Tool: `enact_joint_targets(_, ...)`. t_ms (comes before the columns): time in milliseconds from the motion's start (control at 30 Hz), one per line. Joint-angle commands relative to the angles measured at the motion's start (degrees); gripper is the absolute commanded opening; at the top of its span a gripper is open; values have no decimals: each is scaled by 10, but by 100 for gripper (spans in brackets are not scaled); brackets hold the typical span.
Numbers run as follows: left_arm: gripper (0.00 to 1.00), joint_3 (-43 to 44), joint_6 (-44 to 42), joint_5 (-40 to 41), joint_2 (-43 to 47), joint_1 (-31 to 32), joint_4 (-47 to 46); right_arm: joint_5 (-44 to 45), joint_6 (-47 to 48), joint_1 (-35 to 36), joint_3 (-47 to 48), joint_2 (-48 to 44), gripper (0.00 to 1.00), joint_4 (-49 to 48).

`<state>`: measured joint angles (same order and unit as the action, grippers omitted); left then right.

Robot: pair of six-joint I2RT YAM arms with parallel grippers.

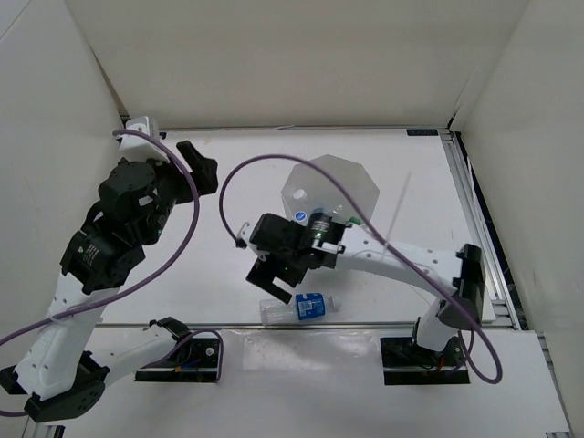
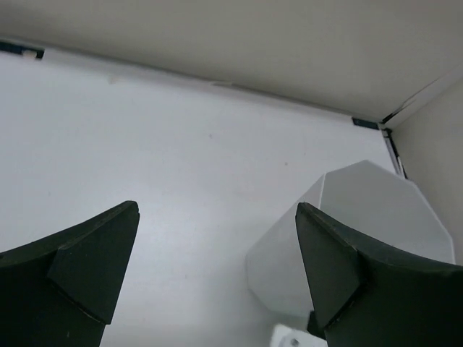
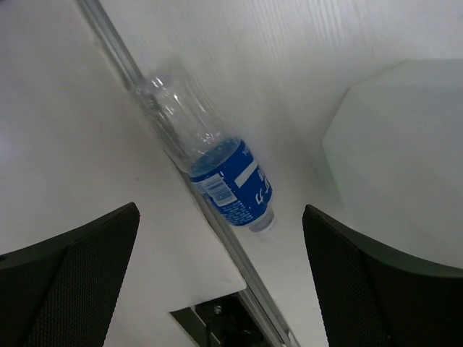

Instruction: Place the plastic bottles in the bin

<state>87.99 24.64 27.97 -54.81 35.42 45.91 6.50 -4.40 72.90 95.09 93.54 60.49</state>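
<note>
Blue-labelled bottle (image 3: 202,155) lies along the rail (image 3: 108,40) at the near edge of the surface (image 3: 289,87), near the bin (image 3: 391,137). Right fingers (image 3: 79,275) are apart above it; left fingers (image 2: 72,267) are apart, elsewhere. The label band (image 3: 235,184) should be straddled crosswise, the rail avoided.

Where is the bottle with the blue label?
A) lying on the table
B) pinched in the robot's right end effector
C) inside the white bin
A: the blue-label bottle lies on its side on the table, outside the bin, and the right end effector is open and empty.
</note>
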Motion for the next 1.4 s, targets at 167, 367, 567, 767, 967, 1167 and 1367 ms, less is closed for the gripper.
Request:
enact_joint_targets(167, 100, -42, 81, 37, 57, -2, 112, -66, 36, -2, -125, -14, 97, -95)
enact_joint_targets(367, 100, -47, 81, 37, 68, -2, 163, -161, 41, -7, -198, 15, 97, -169)
enact_joint_targets(567, 100, -60, 75, 37, 73, -2, 182, -208, 60, -26, -187, 69, 97, -181)
enact_joint_targets(767, 100, -71, 75, 37, 79, -2, 196, -190, 48, -26, -187, 135, 96, -203)
enact_joint_targets(967, 100, -82, 81, 47, 96, -2, 202, -169, 27, -31, -132, 160, 64, -153)
enact_joint_targets(1167, 100, -75, 93, 86, 102, -2, 202, -179, -1, -31, -33, 128, 33, -53)
enact_joint_targets(1367, 100, -61, 100, 151, 121, -2, 178, -92, -46, -36, 276, 75, 36, 55)
